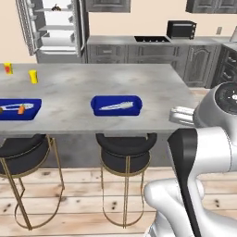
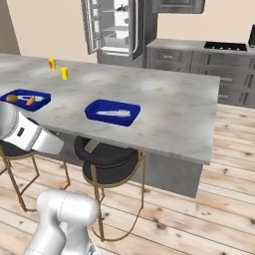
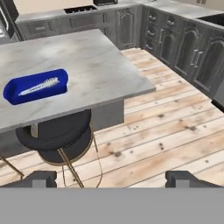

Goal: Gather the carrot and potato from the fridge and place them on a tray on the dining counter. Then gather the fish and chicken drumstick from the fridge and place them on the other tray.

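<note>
Two blue trays lie on the grey dining counter. The left tray holds the brown potato and the orange carrot. In the middle tray lies a pair of pale tongs, also seen in the hand view. My gripper is open and empty, off the counter's near edge, right of the middle tray, above the wooden floor. A small dark thing on an upper fridge shelf may be the chicken drumstick; it is too small to tell.
The fridge stands open behind the counter's far left. A yellow cup and a red-yellow item stand on the counter's left. Black stools with gold legs sit under the near edge. Grey cabinets line the far wall.
</note>
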You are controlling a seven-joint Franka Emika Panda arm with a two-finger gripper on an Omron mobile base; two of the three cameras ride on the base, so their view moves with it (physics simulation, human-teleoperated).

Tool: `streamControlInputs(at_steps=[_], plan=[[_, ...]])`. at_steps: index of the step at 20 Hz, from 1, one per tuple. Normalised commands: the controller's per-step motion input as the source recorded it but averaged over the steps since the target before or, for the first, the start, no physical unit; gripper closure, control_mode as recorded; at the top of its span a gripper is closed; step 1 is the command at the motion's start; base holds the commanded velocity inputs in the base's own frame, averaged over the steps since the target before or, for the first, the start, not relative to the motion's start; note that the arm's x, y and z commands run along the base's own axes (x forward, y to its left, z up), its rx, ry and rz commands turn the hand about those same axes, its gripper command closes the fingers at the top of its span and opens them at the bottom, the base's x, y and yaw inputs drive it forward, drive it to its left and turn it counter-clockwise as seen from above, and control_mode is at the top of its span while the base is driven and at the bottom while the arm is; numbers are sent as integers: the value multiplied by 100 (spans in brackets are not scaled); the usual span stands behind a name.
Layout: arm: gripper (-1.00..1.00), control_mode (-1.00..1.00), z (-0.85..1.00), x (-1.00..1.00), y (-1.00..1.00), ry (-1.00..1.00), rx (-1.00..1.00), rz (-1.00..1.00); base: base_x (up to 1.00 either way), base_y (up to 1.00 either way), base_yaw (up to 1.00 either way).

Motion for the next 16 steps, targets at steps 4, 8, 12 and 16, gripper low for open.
streamControlInputs(at_steps=[4,8,12,16], plan=[[-100,100,0,0,0,0,0,0,8,-88,0],[-100,100,0,0,0,0,0,0,25,-76,-3],[-100,100,0,0,0,0,0,0,20,-34,-10],[-100,100,0,0,0,0,0,0,0,0,0]])
